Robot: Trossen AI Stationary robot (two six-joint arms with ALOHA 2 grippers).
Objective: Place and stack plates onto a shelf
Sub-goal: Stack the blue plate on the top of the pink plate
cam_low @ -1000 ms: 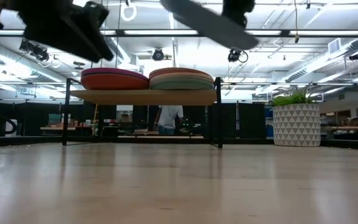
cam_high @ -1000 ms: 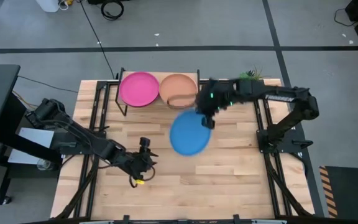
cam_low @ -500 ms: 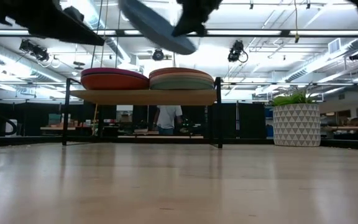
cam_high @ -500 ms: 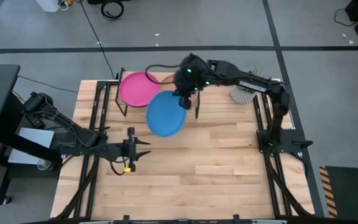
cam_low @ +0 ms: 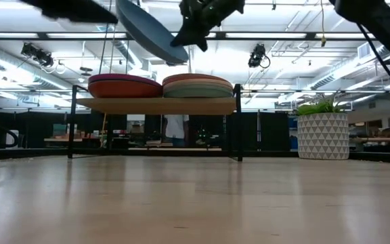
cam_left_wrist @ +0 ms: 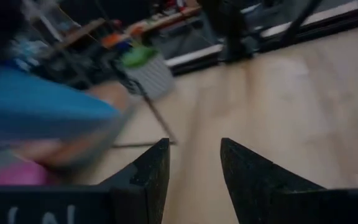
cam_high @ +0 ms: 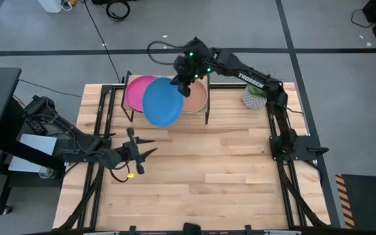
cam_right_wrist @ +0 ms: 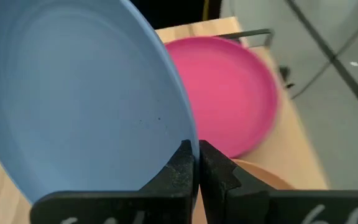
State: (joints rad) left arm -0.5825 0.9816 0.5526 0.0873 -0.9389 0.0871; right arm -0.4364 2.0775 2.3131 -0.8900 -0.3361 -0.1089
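Observation:
My right gripper (cam_high: 181,83) is shut on the bright blue plate (cam_high: 161,102) and holds it in the air above the shelf (cam_low: 154,105). On the shelf sit two stacks, one topped by the magenta plate (cam_high: 136,91), the other by the terracotta plate (cam_high: 198,99). The blue plate hangs over the gap between both stacks and hides part of each. In the low view it is tilted (cam_low: 147,30) above the stacks. My left gripper (cam_high: 139,150) is open, well above the table's left part, near the shelf's front. My right gripper pinches the bright blue plate's rim (cam_right_wrist: 187,134) between its two fingers, one finger (cam_right_wrist: 180,167) on the hollow face and the other behind it. It comes at the rim from the table's far right side. The plate is lifted clear and tilted.
A white patterned pot with a green plant (cam_high: 256,96) stands at the table's far right corner, right of the shelf. The shelf's black legs (cam_high: 207,117) stand on the far part of the table. Bare wooden table (cam_high: 227,176) spreads across the near half.
My right gripper has carried the blue plate from over the table's middle toward the far edge and to the left, until it is over the shelf; the plate has stayed tilted. My left gripper has moved toward the table's left and far side and turned.

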